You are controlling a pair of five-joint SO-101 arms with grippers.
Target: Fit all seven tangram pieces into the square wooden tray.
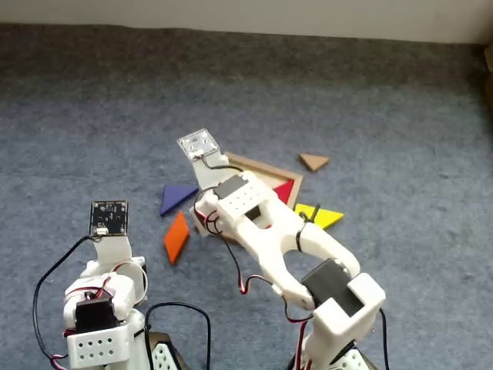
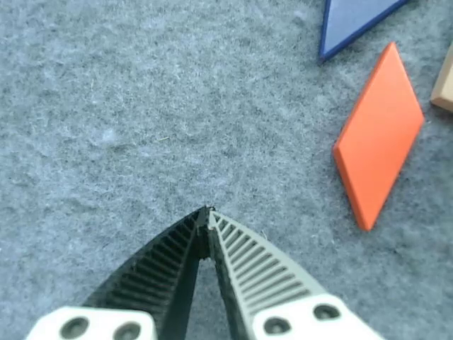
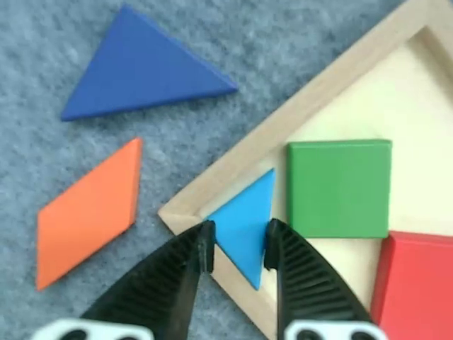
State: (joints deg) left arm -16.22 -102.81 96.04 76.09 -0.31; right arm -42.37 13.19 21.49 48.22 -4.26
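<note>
Right gripper point(image 3: 238, 248) has its fingers pinched onto the light blue triangle point(image 3: 244, 227), which sits in the corner of the wooden tray point(image 3: 233, 159), just beside the green square point(image 3: 338, 188) and near the red piece point(image 3: 417, 283). Left gripper point(image 2: 207, 221) is clenched on nothing over the carpet point(image 2: 106, 106). The dark blue triangle point(image 3: 141, 67), orange parallelogram point(image 3: 88, 209), yellow triangle point(image 1: 320, 216) and tan triangle point(image 1: 313, 161) lie outside the tray. The pieces look light, stiff and slick, so I'd pinch across the edges, not the points, or they'll squirt out
</note>
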